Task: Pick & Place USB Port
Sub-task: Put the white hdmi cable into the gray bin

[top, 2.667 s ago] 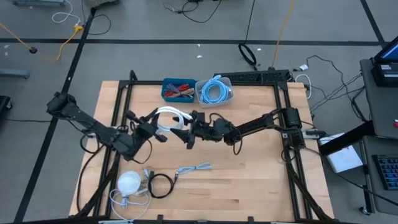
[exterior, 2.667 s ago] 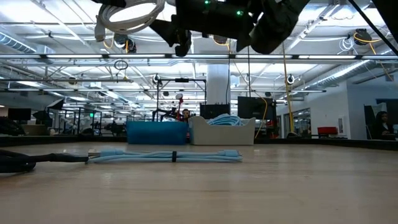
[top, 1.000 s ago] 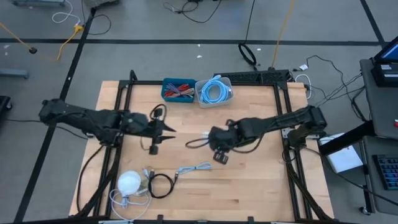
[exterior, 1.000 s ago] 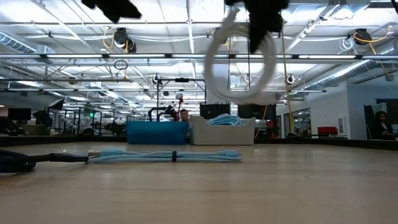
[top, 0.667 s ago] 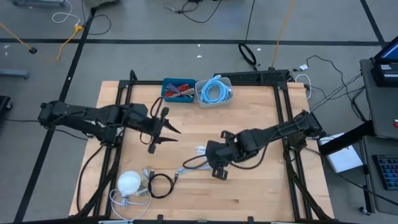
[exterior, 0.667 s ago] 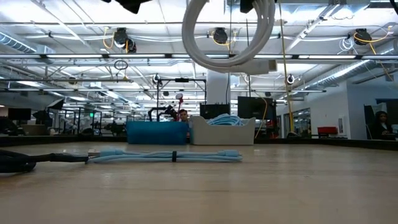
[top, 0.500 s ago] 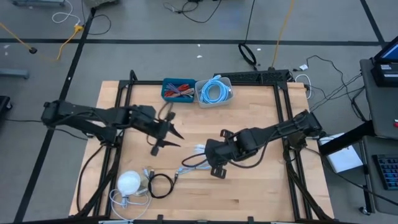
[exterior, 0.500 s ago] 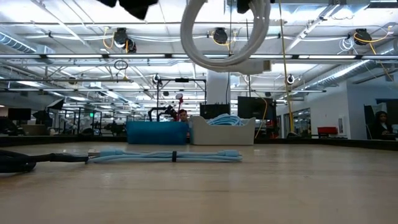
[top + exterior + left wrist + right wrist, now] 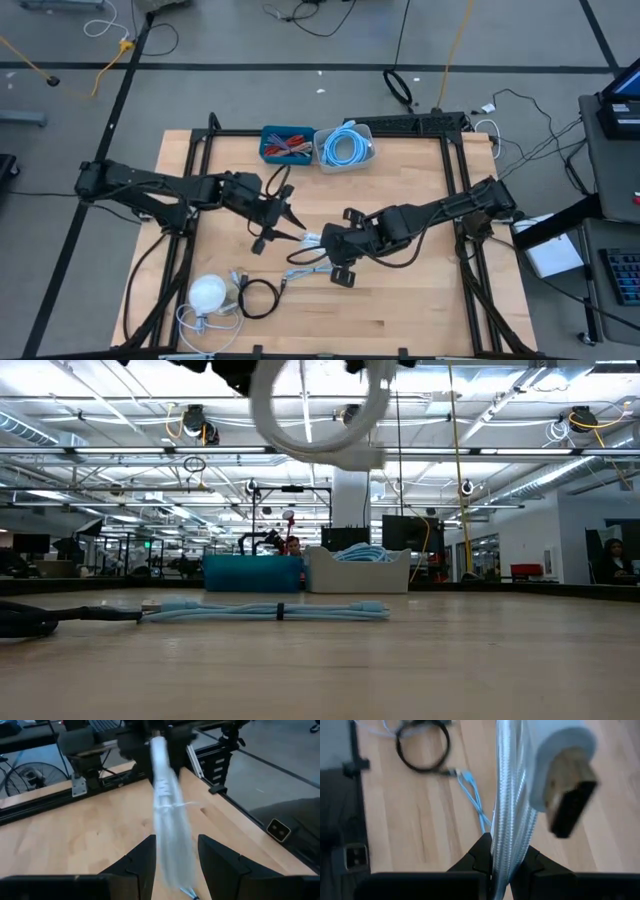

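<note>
The USB cable, a white braided coil (image 9: 312, 240) with a metal plug (image 9: 565, 805), hangs high above the table's middle. In the low view its loop (image 9: 300, 448) shows near the top. My right gripper (image 9: 324, 245) is shut on it. My left gripper (image 9: 296, 232) reaches in from the table's left, open, with its two fingers (image 9: 144, 857) on either side of the coil (image 9: 170, 827). My right gripper pinches several bundled strands of the white coil (image 9: 507, 840) between its two fingers. The coil is lifted clear of the table and its plug end sticks out past the fingers. My left gripper has the coil between its open fingers; whether they touch it I cannot tell.
A light-blue cable (image 9: 305, 272) lies on the table under the coil. A black cable loop (image 9: 258, 298) and a white round object (image 9: 208, 294) lie near the front left. At the far edge stand a blue bin (image 9: 287, 143) and a white bin of blue cable (image 9: 347, 147).
My right gripper has carried the white coil toward the table's right and near edge, still lifted clear. My left gripper has moved toward the right and near edge until its fingers stand around the coil.
</note>
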Motion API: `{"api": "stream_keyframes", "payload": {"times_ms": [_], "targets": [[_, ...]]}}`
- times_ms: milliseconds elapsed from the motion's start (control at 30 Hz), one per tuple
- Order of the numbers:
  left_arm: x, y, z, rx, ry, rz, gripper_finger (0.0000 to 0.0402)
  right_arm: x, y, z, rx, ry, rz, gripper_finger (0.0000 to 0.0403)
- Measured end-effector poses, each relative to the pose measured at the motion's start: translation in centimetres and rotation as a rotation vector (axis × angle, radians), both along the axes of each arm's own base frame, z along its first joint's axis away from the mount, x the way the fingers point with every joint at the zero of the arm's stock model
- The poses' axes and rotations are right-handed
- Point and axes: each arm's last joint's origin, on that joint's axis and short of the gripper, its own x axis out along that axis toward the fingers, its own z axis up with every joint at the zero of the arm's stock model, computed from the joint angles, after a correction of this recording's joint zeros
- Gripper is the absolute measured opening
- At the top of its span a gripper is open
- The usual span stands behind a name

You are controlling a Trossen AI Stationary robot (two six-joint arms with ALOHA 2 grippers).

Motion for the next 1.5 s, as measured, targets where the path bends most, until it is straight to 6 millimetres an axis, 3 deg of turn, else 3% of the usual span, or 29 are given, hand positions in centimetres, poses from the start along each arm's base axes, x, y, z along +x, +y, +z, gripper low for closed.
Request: {"api": "stream_keyframes", "payload": {"times_ms": [167,467,567,667,833,1000,1167,1267,1367,1500], "targets": [[1.2,-0.2,0.3,-0.002,0.024,-0.003,0.015,0.5,-0.4,-1.0,-0.008,-0.014,0.011,0.0026],[3.6,-0.4,-2.3,-0.016,0.157,-0.008,0.0188,0.6,-0.8,-1.7,-0.017,0.002,0.003,0.0026],[3.7,-0.3,-2.3,-0.011,0.152,0.012,0.015,0.6,-0.8,-1.7,-0.018,0.002,0.0,0.0026],[3.7,-0.4,-2.3,-0.025,0.156,-0.014,0.0047,0.6,-0.8,-1.7,-0.021,-0.006,0.007,0.0032],[3.7,-0.8,-2.0,-0.057,0.141,0.055,0.0038,0.6,0.1,-0.5,-0.017,-0.104,0.05,0.0098],[1.0,-1.6,0.7,-0.028,0.011,0.153,0.0038,-0.9,1.6,1.9,-0.074,-0.239,0.058,0.0133],[-4.6,-1.3,4.0,0.023,-0.089,0.369,0.0038,-3.5,3.3,4.4,-0.193,-0.349,0.05,0.0135],[-8.4,-0.7,5.6,0.008,-0.238,0.521,0.0037,-5.1,4.9,5.4,-0.316,-0.42,0.031,0.0132],[-11.6,-0.6,5.9,-0.077,-0.441,0.472,0.0037,-5.3,6.0,5.3,-0.474,-0.52,-0.048,0.0132],[-14.0,-0.4,4.5,-0.184,-0.653,0.364,0.0037,-3.4,6.7,2.5,-0.559,-0.664,-0.053,0.0134]]}}
